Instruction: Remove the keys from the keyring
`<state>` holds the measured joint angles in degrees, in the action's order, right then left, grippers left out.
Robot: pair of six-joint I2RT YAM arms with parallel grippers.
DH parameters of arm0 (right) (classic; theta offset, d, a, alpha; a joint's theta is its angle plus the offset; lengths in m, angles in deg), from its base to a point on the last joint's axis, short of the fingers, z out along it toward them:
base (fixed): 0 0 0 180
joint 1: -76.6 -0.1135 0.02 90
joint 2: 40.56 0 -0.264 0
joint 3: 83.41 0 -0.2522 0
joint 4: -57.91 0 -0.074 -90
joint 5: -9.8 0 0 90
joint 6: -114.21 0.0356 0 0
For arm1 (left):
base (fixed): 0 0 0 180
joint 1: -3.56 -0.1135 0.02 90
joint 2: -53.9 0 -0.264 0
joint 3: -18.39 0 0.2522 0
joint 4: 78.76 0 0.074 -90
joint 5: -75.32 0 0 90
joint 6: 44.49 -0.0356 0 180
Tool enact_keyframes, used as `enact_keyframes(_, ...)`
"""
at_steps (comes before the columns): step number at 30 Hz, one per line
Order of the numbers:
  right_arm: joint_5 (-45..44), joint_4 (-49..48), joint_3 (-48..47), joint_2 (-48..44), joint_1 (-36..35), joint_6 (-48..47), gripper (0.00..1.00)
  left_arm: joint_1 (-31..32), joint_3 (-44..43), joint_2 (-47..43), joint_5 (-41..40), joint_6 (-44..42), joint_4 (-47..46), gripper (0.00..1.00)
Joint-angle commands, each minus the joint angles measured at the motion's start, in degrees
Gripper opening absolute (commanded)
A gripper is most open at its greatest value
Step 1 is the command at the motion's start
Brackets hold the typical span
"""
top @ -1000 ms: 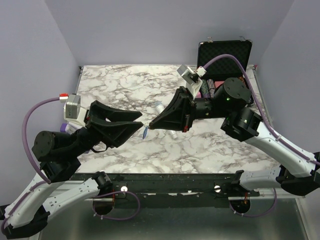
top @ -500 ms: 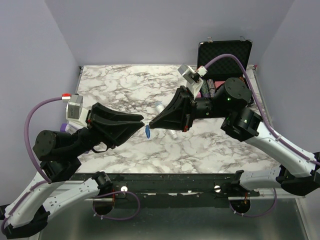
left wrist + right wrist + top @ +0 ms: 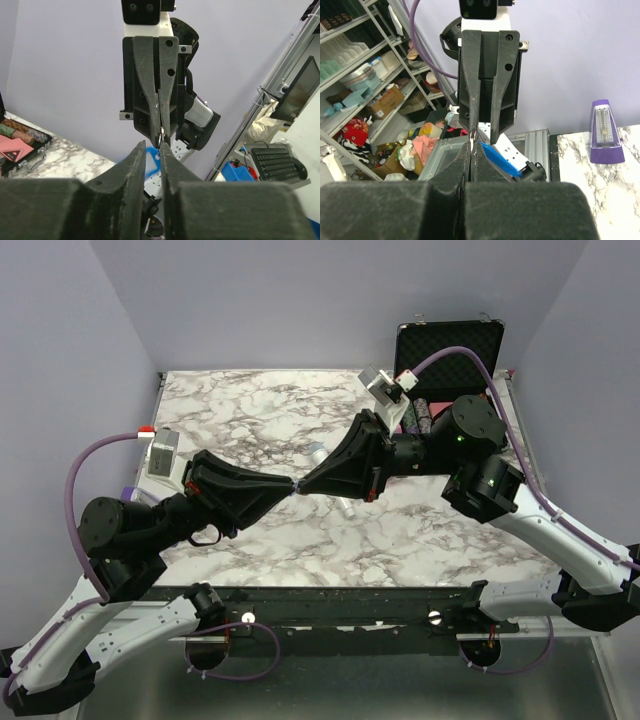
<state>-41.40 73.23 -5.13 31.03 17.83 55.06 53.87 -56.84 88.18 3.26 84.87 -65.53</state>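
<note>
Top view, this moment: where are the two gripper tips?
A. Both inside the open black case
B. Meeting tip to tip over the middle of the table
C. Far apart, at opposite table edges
B: the left gripper and right gripper point at each other, tips nearly touching over the marble table, away from the black case.

Bright, even overhead light, soft faint shadows under the arms on the marble table (image 3: pixel 250 410), no glare, overhead view sharp, wrist views with near-black gripper fingers (image 3: pixel 125 175) blurred up close, backgrounds clearer, mild wide-angle stretch at edges.
</note>
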Motion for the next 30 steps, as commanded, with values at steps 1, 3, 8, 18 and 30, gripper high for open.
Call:
enact_keyframes(1, -0.66, -2.97, -0.63, 0.13, 0.14, 0.61, 0.01, 0.41, 0.39, 0.17, 1.49, 0.46, 0.45, 0.2)
enact_keyframes(3, -0.84, -2.97, -0.54, 0.13, 0.14, 0.61, 0.01, 0.5, 0.21, 0.52, 1.84, 0.55, 0.45, 0.16)
enact_keyframes(8, -0.93, -2.88, -0.37, 0.13, 0.14, 0.61, 0.01, 0.76, -0.75, 1.05, 2.02, 0.64, 0.45, 0.14)
enact_keyframes(18, -0.93, -2.79, -0.01, -0.22, 0.14, 0.61, 0.01, 0.76, -1.54, 0.44, 1.4, -0.16, 0.45, 0.27)
enact_keyframes(30, -0.75, -2.97, 0.51, 0.13, 0.05, 0.79, 0.01, 0.76, -1.72, 0.52, 1.67, -0.42, 0.36, 0.35)
